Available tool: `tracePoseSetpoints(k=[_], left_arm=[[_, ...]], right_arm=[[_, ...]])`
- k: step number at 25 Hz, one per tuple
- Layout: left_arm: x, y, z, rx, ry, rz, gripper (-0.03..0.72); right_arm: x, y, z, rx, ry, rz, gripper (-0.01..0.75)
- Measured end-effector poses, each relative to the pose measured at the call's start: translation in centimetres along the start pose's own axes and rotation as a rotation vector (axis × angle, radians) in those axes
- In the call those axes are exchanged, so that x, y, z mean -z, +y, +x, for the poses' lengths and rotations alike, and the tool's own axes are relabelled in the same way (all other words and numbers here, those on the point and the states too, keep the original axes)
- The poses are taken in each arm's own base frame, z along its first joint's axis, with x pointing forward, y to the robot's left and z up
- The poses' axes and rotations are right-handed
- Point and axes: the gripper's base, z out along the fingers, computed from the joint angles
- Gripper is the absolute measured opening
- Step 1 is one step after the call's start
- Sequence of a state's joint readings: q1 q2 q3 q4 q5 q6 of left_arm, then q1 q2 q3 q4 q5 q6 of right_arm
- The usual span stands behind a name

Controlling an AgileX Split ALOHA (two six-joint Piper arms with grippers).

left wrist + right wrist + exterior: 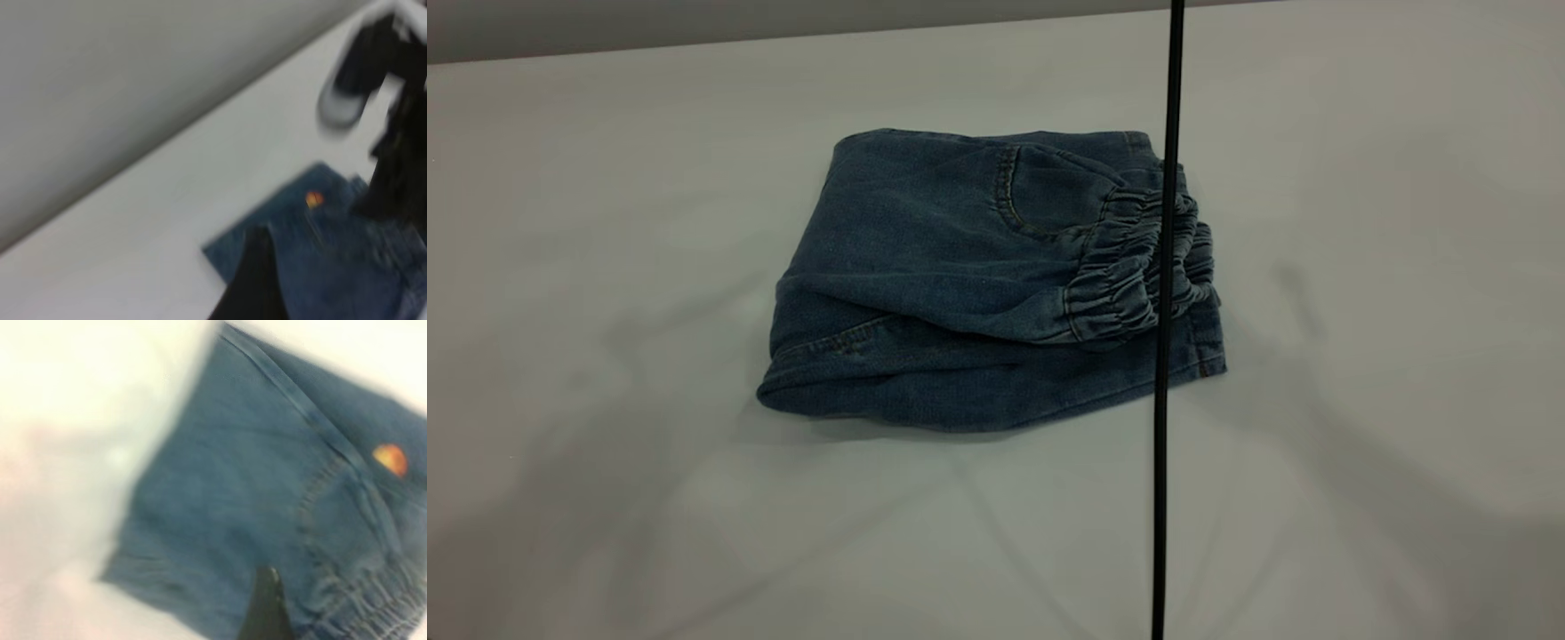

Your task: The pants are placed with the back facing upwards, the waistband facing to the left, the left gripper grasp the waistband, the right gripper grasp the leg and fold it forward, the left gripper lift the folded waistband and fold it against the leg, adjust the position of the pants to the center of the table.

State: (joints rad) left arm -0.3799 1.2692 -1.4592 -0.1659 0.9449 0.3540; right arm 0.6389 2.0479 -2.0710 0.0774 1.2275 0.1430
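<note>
Right now the blue denim shorts (960, 293) lie folded into a compact bundle near the middle of the plain light-grey tabletop (605, 222), a little above the centre of the exterior frame. Their gathered elastic waistband (1129, 276) sits on top at the bundle's right side, with a curved stitched pocket seam just left of it, and a lower layer of denim with its hem showing sticks out beneath along the bundle's bottom and lower right edge. A thin black vertical rod (1163, 444) runs from the top to the bottom of that frame, right of centre, crossing in front of the waistband. Neither arm appears in the exterior view. In the left wrist view the shorts (333, 253) fill the lower right of the frame, a small orange spot of the print showing on the denim; one dark fingertip of the left gripper (253, 280) rises from the bottom edge over the cloth, and whether that claw is open or closed cannot be told. At the upper right of that frame is a blurred black shape with a silvery cylinder, the right gripper (373, 73), above the table; its claw state cannot be told either. In the right wrist view a single dark fingertip (267, 607) shows at the bottom edge over the denim (253, 507), beside the waistband gathers at lower right.
</note>
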Motion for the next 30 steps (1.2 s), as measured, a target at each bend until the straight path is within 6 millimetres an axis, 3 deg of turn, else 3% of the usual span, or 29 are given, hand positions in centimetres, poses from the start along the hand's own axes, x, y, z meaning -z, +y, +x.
tracePoseSetpoints(k=[3,7,11,14,22,27,30], left_arm=[[1.8,-0.4,1.3,0.017,0.108,0.003,0.581],[3.2,-1.0,2.3,0.13,0.184,0.035,0.581],[4.5,-2.2,3.4,0.227,0.178,0.101,0.581],[5.6,-3.1,4.7,0.275,0.165,0.141,0.581],[9.6,-5.2,10.5,0.383,0.127,0.124,0.581],[12.0,-6.6,14.8,0.431,0.066,0.117,0.581],[12.8,-7.4,17.5,0.44,0.032,0.115,0.581]], right_arm=[[6.4,1.0,0.6,0.062,-0.112,-0.086,0.476],[13.5,1.3,3.3,0.121,-0.22,-0.124,0.476],[18.4,0.9,7.7,0.149,-0.275,-0.125,0.476],[20.8,0.4,11.7,0.171,-0.294,-0.124,0.476],[23.6,-1.5,23.8,0.205,-0.392,-0.117,0.476],[22.5,-2.9,31.0,0.179,-0.403,-0.115,0.476],[21.3,-3.6,34.2,0.183,-0.425,-0.118,0.476]])
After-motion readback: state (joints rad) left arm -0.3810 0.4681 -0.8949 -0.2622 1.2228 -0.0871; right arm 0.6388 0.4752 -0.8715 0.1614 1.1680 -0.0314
